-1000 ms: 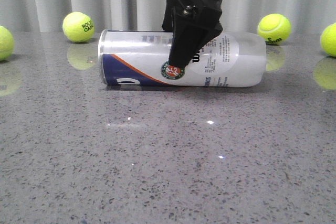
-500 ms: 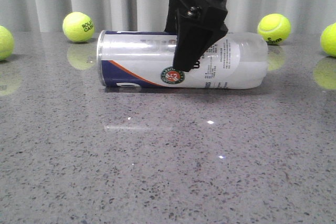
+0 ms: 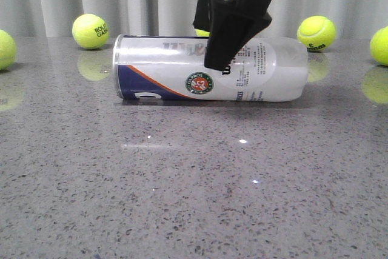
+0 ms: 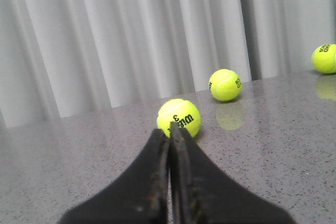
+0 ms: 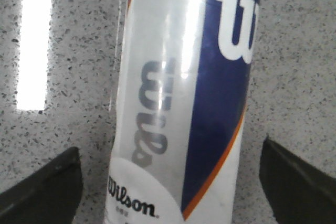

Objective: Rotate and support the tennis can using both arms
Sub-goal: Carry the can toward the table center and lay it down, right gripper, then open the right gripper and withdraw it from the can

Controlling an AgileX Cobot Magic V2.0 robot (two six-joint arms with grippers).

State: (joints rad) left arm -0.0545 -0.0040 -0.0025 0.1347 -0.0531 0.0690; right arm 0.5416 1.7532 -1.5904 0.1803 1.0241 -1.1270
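The tennis can point(image 3: 182, 68) lies on its side on the grey table, silver rim to the left, with the navy panel and round badge facing the camera. My right gripper point(image 3: 217, 59) hangs over its middle; its near finger point(image 3: 227, 28) hides part of the label. In the right wrist view the can point(image 5: 178, 93) runs between the two fingers point(image 5: 47, 187), which stand wide apart and clear of its sides, so the right gripper point(image 5: 170, 182) is open. My left gripper point(image 4: 169, 132) is shut on nothing and points at a tennis ball point(image 4: 179, 117). It does not show in the front view.
Tennis balls sit along the back of the table by the curtain: one at the left point(image 3: 90, 31), one at the left edge point(image 3: 5, 49), one at the right point(image 3: 316, 33), one at the right edge point(image 3: 381, 45). The left wrist view shows three balls point(image 4: 225, 84) point(image 4: 325, 58).
The right gripper's near finger has shifted slightly right and lifted a little. The can's badge dipped and came back up, a small roll; the can stays in place.
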